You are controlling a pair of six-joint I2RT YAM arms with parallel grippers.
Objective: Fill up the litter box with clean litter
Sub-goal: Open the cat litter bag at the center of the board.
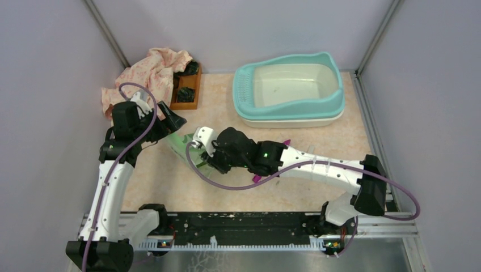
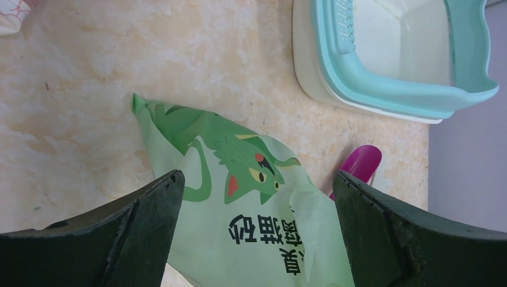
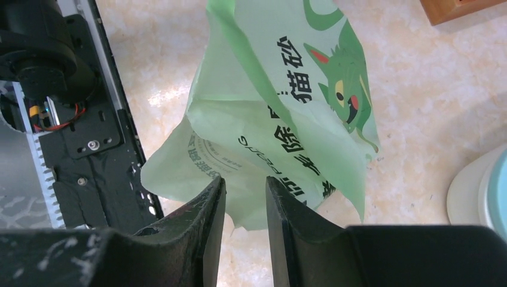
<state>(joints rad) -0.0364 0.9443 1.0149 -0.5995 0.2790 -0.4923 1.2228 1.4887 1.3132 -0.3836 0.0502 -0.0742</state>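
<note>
The litter box (image 1: 244, 96) stands at about 1 o'clock on the counter (image 1: 170, 187), against the back wall. Its perforated teal ledge is at the 9 o'clock end, and the cream-white floor of its basin shows. A pale green plastic bag (image 1: 178, 144) with a printed cat lies near the middle of the counter, at about 7 o'clock from the box and well apart from it.

The left gripper (image 2: 257, 179) hangs over the bag with its fingers spread wide, released, one on each side of the printed cat and not touching it. The right gripper (image 3: 244, 185) is at the other end of the bag. Its fingers are close together with a narrow gap, and the crumpled edge of the bag shows in that gap; I cannot tell if they really pinch it.

A purple scoop (image 2: 362, 164) lies at 3 o'clock of the bag, partly hidden under the right arm. A small wooden tray (image 1: 182, 105) sits at 11 o'clock, and a pink cloth (image 1: 144, 76) lies against its 9 o'clock side.
</note>
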